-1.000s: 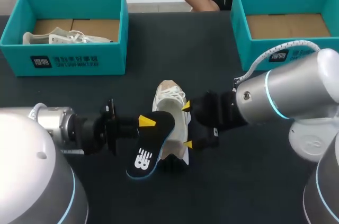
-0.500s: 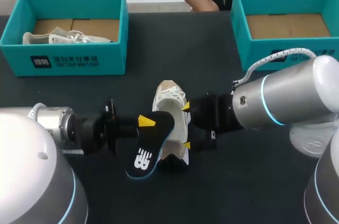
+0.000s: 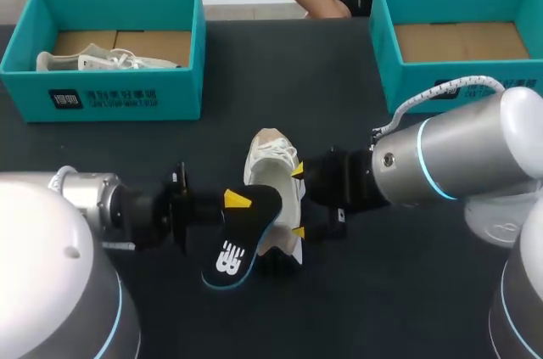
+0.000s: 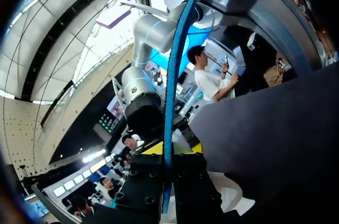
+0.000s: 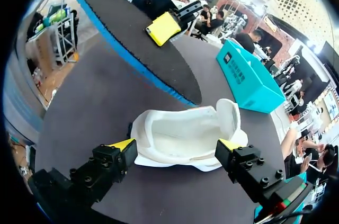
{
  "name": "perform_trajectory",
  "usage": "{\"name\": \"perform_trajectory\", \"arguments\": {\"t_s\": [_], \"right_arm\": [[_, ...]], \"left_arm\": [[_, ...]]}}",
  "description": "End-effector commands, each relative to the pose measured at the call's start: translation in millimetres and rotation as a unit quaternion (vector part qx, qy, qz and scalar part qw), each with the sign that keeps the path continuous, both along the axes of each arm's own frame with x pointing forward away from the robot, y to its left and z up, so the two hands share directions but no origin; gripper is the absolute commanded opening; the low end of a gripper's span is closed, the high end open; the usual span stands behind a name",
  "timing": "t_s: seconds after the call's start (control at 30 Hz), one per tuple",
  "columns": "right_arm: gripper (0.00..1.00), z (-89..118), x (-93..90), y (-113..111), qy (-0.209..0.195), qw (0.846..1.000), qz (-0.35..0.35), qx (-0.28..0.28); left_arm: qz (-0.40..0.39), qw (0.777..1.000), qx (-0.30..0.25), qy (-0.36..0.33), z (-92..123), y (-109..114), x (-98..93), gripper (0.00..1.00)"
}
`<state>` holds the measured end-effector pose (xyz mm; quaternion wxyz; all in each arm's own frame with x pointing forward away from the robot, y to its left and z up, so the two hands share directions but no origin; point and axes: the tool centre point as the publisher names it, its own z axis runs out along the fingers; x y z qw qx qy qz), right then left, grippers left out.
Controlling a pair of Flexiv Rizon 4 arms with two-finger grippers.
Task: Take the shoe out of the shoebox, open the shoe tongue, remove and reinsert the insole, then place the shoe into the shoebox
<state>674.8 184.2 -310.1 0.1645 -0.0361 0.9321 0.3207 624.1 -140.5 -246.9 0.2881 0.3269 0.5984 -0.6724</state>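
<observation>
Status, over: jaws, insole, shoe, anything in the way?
Left gripper jaws shut on insole, tip at mouth of shoe. Right gripper jaws shut on shoe heel. Nothing between insole and shoe.

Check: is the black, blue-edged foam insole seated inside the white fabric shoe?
No: the black, blue-edged foam insole hangs in the air outside the white fabric shoe, whose white inside shows bare.

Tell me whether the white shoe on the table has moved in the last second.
No. The shoe sits in the same spot relative to the left shoebox, held between the right gripper's fingers.
</observation>
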Motion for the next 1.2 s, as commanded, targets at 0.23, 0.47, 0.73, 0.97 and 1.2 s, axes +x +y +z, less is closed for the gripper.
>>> {"name": "perform_trajectory", "arguments": {"t_s": [0.23, 0.47, 0.73, 0.97, 1.2], "right_arm": [[1.0, -2, -1.8, 1, -0.002, 1.0, -0.002, 0.001], [1.0, -7, 1.1, -13, 0.0, 1.0, -0.004, 0.001], [1.0, -14, 13.5, -32, -0.002, 1.0, 0.014, -0.018], [1.0, -19, 30.3, -36, -0.007, 0.999, 0.03, -0.041], [1.0, -20, 32.0, -37, -0.013, 0.999, 0.021, -0.047]], "left_arm": [[-0.003, 1.0, 0.021, 0.009, -15, -11, -9.6, 0.0], [-0.004, 1.0, 0.022, 0.006, -16, -14, -4.5, 0.0], [-0.007, 1.0, 0.029, 0.007, -17, -19, 0.5, 0.0], [-0.003, 0.999, 0.031, 0.01, -20, -21, 1.3, 0.0], [-0.006, 0.999, 0.032, 0.011, -20, -28, 4.5, 0.0]]}}
